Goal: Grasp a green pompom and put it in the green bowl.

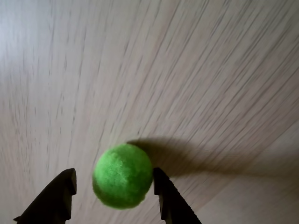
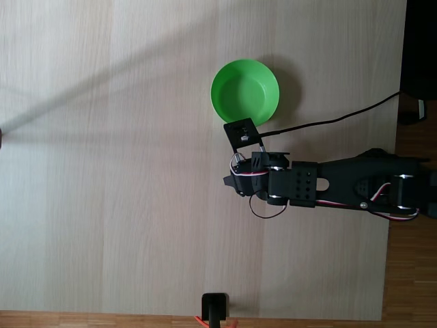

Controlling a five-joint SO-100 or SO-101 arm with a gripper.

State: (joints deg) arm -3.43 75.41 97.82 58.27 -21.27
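Pale wood-grain laminate covers the table point(image 2: 102, 171), lit from one side so that long soft shadows run across it; a strip of darker floor shows along the right and bottom edges of the fixed view.

Going left to right in the wrist view: the dark left fingertip point(image 1: 63, 193) rises from the lower left of the frame, with a sliver of bare table between it and the green pompom point(image 1: 123, 175). The pompom sits low and centre-left, and its right flank looks to be touching or all but touching the right fingertip. So the end effector point(image 1: 114, 186) stands apart, straddling the ball without pinching it. Whether the ball rests on the table or hangs just above it I cannot tell; its shadow falls to the upper right.

By its fuzzy surface I judge the pompom to be very light, soft and springy. It should squash under pressure and not crack, and its fibres give the fingers some friction. It may roll or be nudged aside if one finger arrives first. The best hold is across its widest middle, both fingers closing evenly.

In the fixed view the green bowl point(image 2: 263, 113) sits at upper centre, and the black arm reaches in from the right just below it.

Count: one pompom, one bowl, one arm.
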